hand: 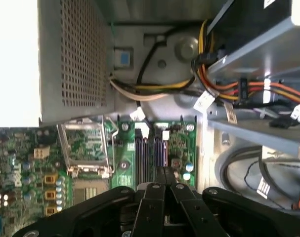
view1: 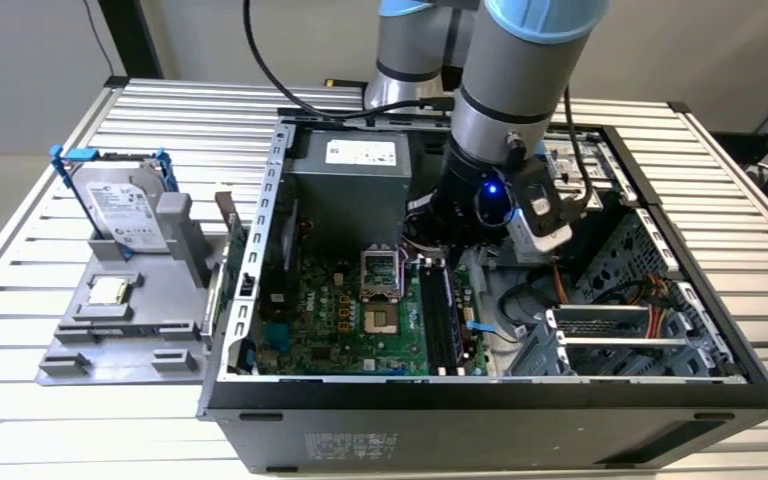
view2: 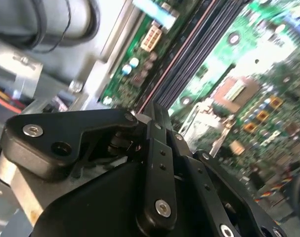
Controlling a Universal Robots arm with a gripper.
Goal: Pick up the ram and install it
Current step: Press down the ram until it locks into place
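My gripper (view1: 448, 258) reaches down into the open computer case (view1: 257, 300), over the far end of the dark memory slots (view1: 444, 320). Both wrist views show its black fingers pressed together, gripper (hand: 163, 170) (view2: 154, 106) shut, tips just above the memory slots (hand: 150, 150) (view2: 199, 44). The ram is hidden; no bluish-green stick shows between the fingers or beside them. The processor socket (view1: 381, 290) (hand: 88, 148) lies beside the slots on the green motherboard.
On the exterior view's left, a grey tray (view1: 77, 350) holds a silver hard drive in a blue bracket (view1: 117, 205) and a small square processor chip (view1: 108, 290). The power supply (view1: 351, 175), cable bundles (hand: 229, 89) and drive cage (view1: 624, 330) crowd the case.
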